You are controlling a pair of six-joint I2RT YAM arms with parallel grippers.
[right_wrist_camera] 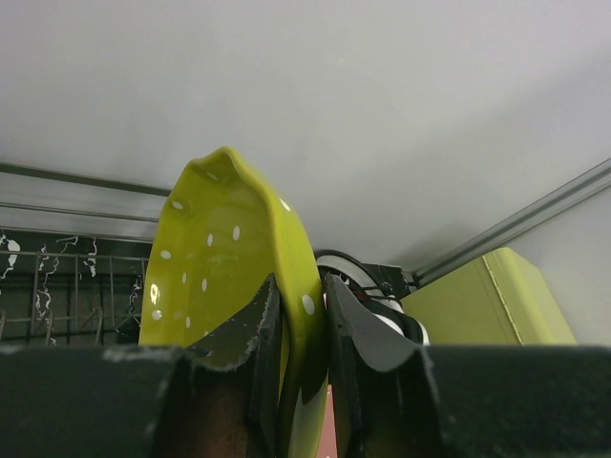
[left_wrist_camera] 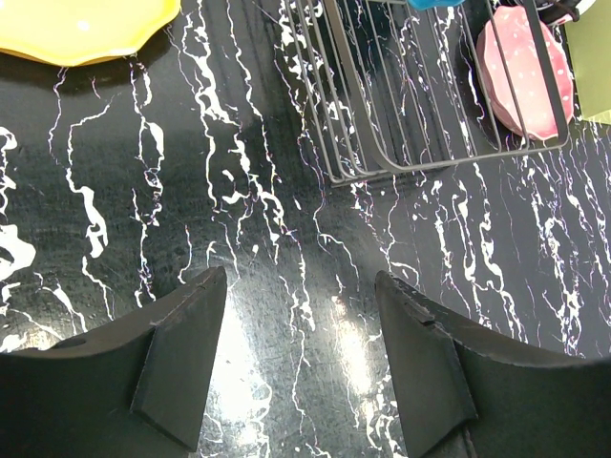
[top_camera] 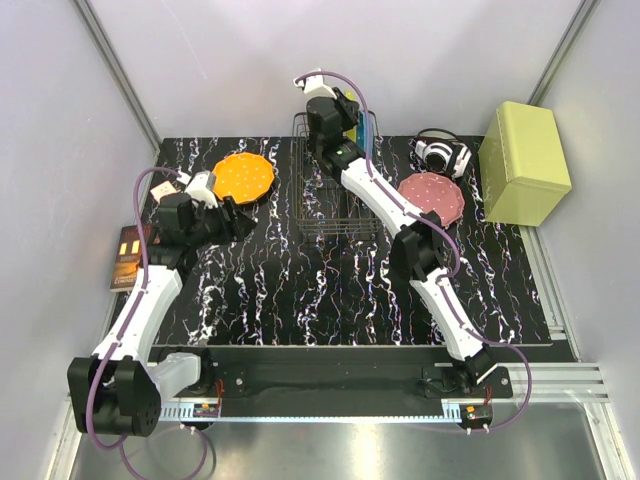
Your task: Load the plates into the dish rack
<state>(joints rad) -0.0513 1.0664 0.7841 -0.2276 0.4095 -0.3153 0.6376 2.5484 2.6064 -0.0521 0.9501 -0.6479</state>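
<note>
The black wire dish rack [top_camera: 335, 190] stands at the table's back middle, with a blue plate [top_camera: 369, 130] upright at its far right end. My right gripper [right_wrist_camera: 301, 305] is shut on the rim of the yellow-green plate [right_wrist_camera: 224, 267] and holds it upright over the rack's far end [top_camera: 350, 104]. The orange plate [top_camera: 245, 177] lies flat left of the rack. The pink plate [top_camera: 432, 197] lies flat right of it. My left gripper [left_wrist_camera: 301, 353] is open and empty above bare table, just in front of the orange plate [left_wrist_camera: 86, 24]; the rack [left_wrist_camera: 430, 105] shows to its right.
A yellow-green box [top_camera: 525, 160] stands at the back right, with a white and black headset [top_camera: 440, 152] beside it. A brown and orange book [top_camera: 128, 257] lies off the table's left edge. Grey walls close in the back and sides.
</note>
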